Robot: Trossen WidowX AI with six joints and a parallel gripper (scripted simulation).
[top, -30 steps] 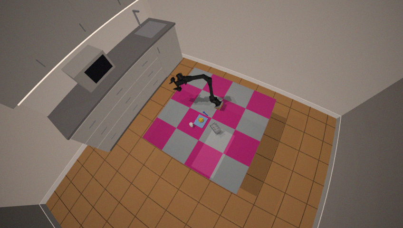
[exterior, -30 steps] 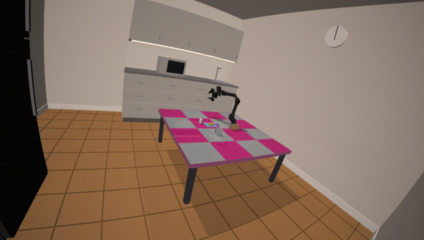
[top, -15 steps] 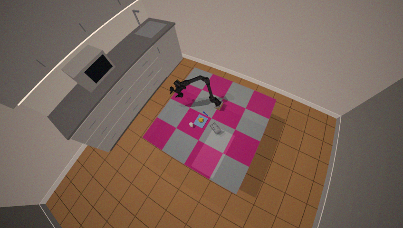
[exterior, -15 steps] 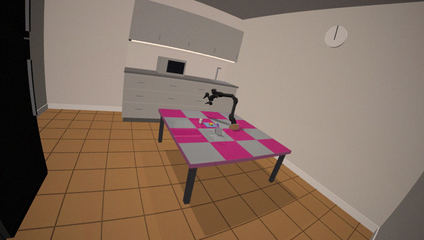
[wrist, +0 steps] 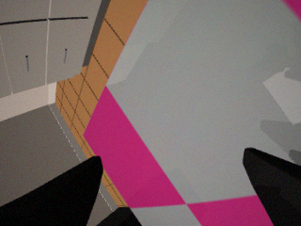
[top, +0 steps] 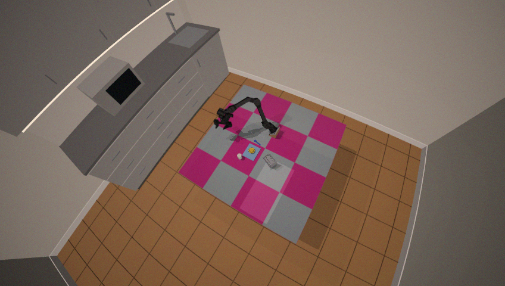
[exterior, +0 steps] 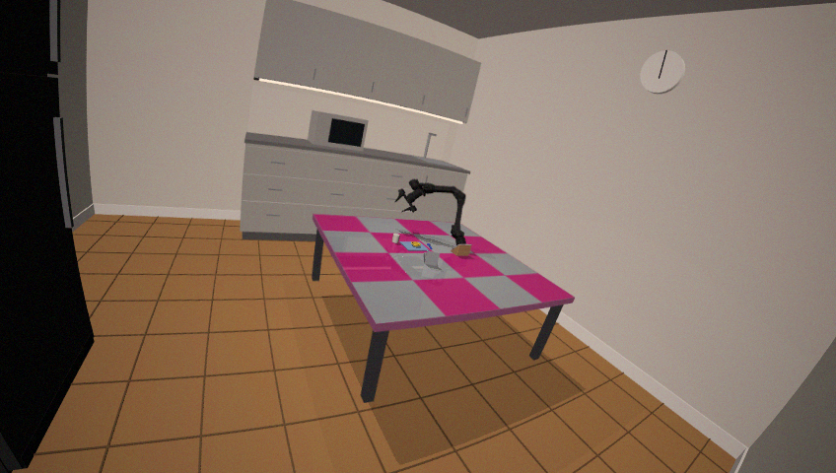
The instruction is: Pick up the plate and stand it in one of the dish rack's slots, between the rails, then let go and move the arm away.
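A small round yellow thing (top: 251,150) (exterior: 415,244), which looks like the plate, lies on a light blue square mat (top: 252,157) (exterior: 417,248); its details are too small to tell. The grey dish rack (top: 270,160) (exterior: 431,260) stands on the table beside the mat; its slots are not clear. My gripper (top: 222,126) (exterior: 402,204) (wrist: 172,160) is open and empty, high above the table near its cabinet-side edge, well away from plate and rack. Neither plate nor rack shows in the wrist view.
A white cup (top: 239,156) (exterior: 395,238) stands beside the mat. A small blue utensil (top: 257,142) (exterior: 429,245) lies between the mat and the arm's base. A tan block (top: 274,133) (exterior: 461,250) is at the arm's base. Grey cabinets (top: 170,106) (exterior: 305,187) stand beyond the table.
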